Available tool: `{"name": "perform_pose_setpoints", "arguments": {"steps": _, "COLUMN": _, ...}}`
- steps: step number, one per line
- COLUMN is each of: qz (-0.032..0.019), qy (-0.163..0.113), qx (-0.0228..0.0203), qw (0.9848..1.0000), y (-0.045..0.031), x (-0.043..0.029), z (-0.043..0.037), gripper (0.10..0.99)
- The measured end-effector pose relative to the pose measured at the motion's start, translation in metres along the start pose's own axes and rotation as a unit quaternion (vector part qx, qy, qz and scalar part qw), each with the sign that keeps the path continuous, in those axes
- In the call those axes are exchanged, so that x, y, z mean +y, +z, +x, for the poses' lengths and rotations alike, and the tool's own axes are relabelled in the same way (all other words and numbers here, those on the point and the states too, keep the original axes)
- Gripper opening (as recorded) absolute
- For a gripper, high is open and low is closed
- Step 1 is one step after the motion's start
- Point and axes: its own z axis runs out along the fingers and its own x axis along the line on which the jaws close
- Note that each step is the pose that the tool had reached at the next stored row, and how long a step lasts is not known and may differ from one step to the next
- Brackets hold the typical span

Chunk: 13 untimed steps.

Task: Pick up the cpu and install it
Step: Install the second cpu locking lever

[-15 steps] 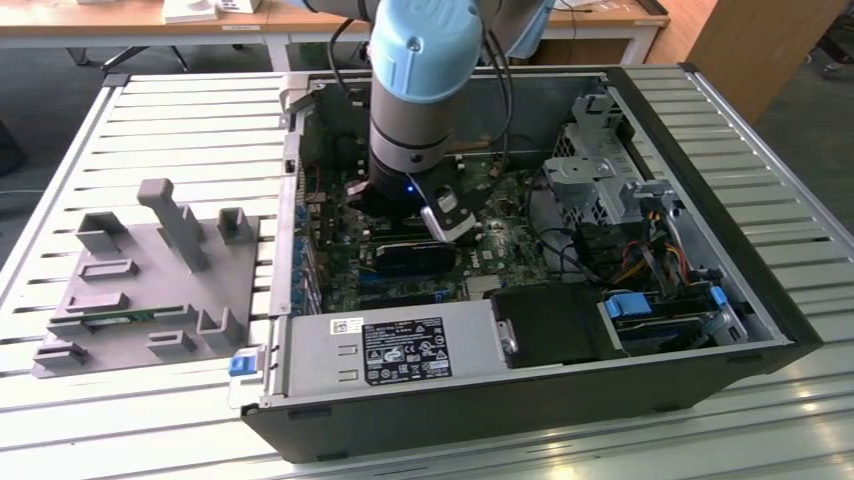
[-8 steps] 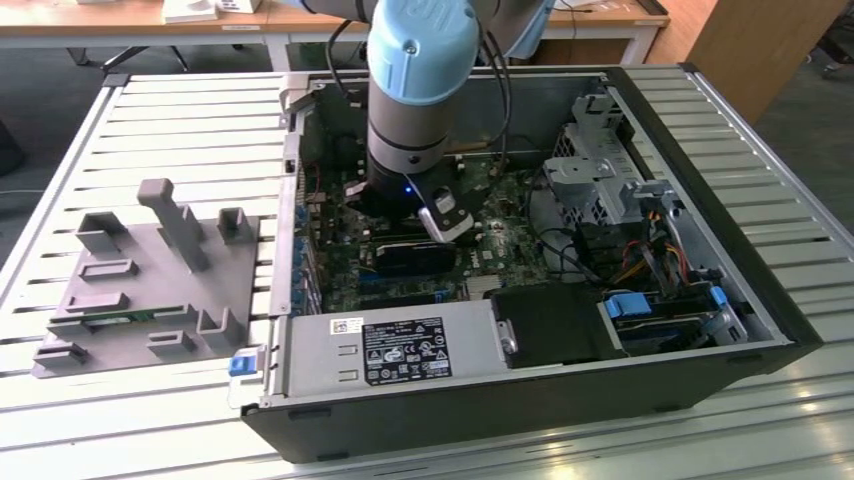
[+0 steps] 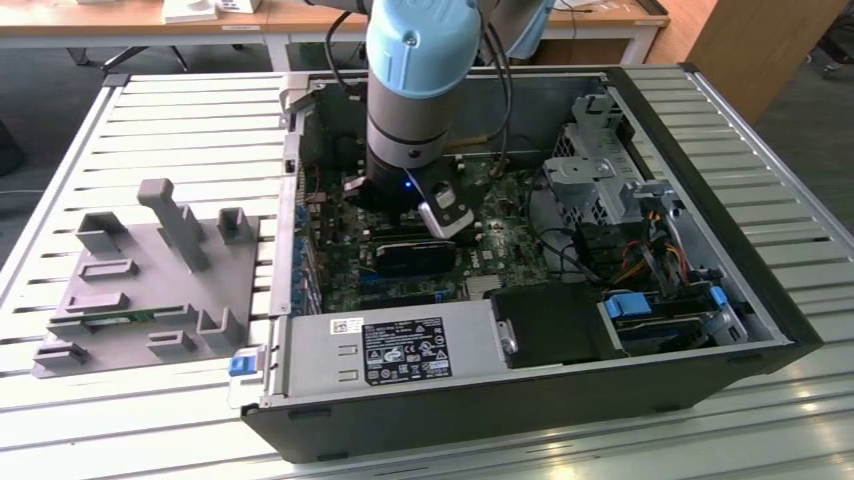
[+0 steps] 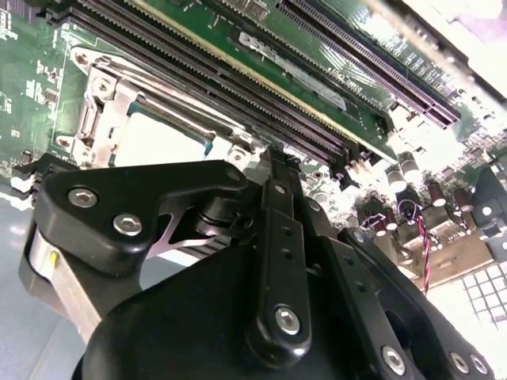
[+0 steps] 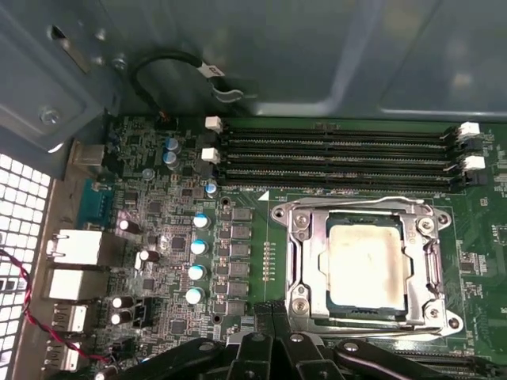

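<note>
The cpu (image 5: 368,265), a flat square chip with a pale silver top, lies in the motherboard socket, and the socket's metal frame (image 5: 299,265) surrounds it. It also shows in the second wrist view as the cpu (image 4: 162,141) just beyond the black gripper links. My gripper (image 5: 272,321) hovers beside the socket's edge, a little apart from the chip, shut with nothing in it. In the exterior view the arm (image 3: 414,90) reaches down into the open computer case (image 3: 534,400) over the motherboard (image 3: 467,270).
Memory slots (image 5: 333,158) run along one side of the socket, and capacitors (image 5: 198,245) and rear ports (image 5: 75,249) sit on another. A drive cage (image 3: 594,170), cables (image 3: 654,260) and the power supply (image 3: 387,350) crowd the case. A grey fixture (image 3: 147,280) lies on the slatted table (image 3: 774,200).
</note>
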Motion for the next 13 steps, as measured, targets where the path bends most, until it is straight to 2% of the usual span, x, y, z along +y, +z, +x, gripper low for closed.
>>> {"name": "perform_pose_setpoints", "arguments": {"steps": 2, "qz": -0.0007, "qy": 0.0, "qx": 0.0, "qw": 1.0, "y": -0.0018, "x": 0.0005, "z": 0.0001, "gripper": 0.106}}
{"name": "perform_pose_setpoints", "arguments": {"steps": 5, "qz": -0.0079, "qy": 0.0, "qx": -0.0001, "qw": 1.0, "y": -0.0053, "x": 0.0015, "z": 0.0003, "gripper": 0.106}}
{"name": "perform_pose_setpoints", "arguments": {"steps": 7, "qz": -0.0104, "qy": 0.0, "qx": -0.0001, "qw": 0.9999, "y": -0.0071, "x": 0.002, "z": 0.0004, "gripper": 0.106}}
{"name": "perform_pose_setpoints", "arguments": {"steps": 9, "qz": -0.011, "qy": 0.0, "qx": -0.0002, "qw": 0.9999, "y": -0.0084, "x": 0.0024, "z": 0.0005, "gripper": 0.106}}
{"name": "perform_pose_setpoints", "arguments": {"steps": 13, "qz": -0.0111, "qy": 0.0, "qx": 0.0001, "qw": 0.9999, "y": -0.0184, "x": 0.0054, "z": 0.0009, "gripper": 0.106}}
